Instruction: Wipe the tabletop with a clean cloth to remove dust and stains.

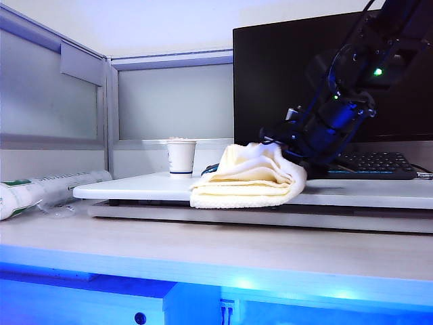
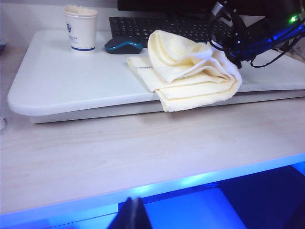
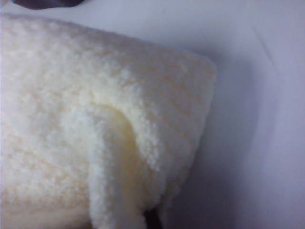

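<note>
Nearest, the left gripper hangs closed over the desk edge. Beyond, the cloth lies bunched on the tabletop, overhanging its front edge; the right gripper is clamped on its raised folds. Farther back: mouse, paper cup, keyboard, monitor.

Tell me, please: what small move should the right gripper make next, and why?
Probably drag the fluffy cream terry cloth sideways along the smooth white raised tabletop. The right gripper appears shut on the cloth's bunched top; the left gripper is parked away.
</note>
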